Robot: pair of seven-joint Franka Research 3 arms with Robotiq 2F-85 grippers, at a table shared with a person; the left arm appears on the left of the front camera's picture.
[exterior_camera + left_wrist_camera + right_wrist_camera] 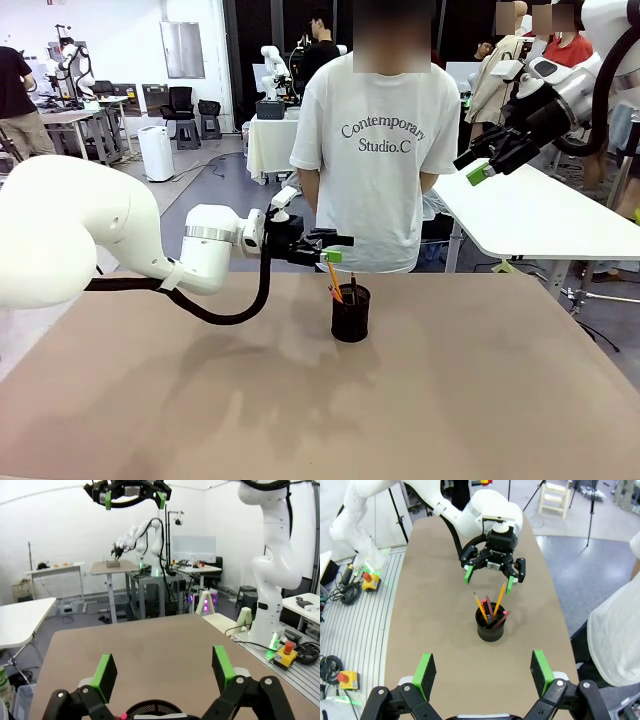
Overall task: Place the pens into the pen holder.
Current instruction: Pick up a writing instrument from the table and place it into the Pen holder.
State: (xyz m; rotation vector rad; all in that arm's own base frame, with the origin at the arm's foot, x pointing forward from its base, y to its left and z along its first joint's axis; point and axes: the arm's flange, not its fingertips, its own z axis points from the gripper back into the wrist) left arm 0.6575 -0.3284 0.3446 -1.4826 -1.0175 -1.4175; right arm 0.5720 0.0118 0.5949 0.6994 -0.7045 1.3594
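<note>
Left gripper: open, nothing between its fingers. In the front view it hangs above the table, just over the upper left of the pen holder.
Left gripper from the right wrist view: both green pads stand well apart, and the yellow pencil rises toward the gap between them. Whether it touches a pad, I cannot tell.
Left gripper from its own camera: wide apart; only the top rim of the holder is seen at the bottom edge, between the fingers, with a small pink tip beside it.
Pen holder: black mesh cup, upright near the middle of the table, directly below the left gripper and well away from the right gripper.
Pens: all stand inside the holder. The front view shows an orange one leaning left and a dark one; the right wrist view shows more, namely two yellow-orange ones, a reddish one and a dark one with a pink end.
Right gripper: open and holding nothing, high above the far right of the table in the front view. In its own view it looks down on the holder from afar.
Person: white T-shirt, standing at the far side, behind the holder; the hands are hidden.
Hard to see: lower parts of the pens, hidden in the cup.
</note>
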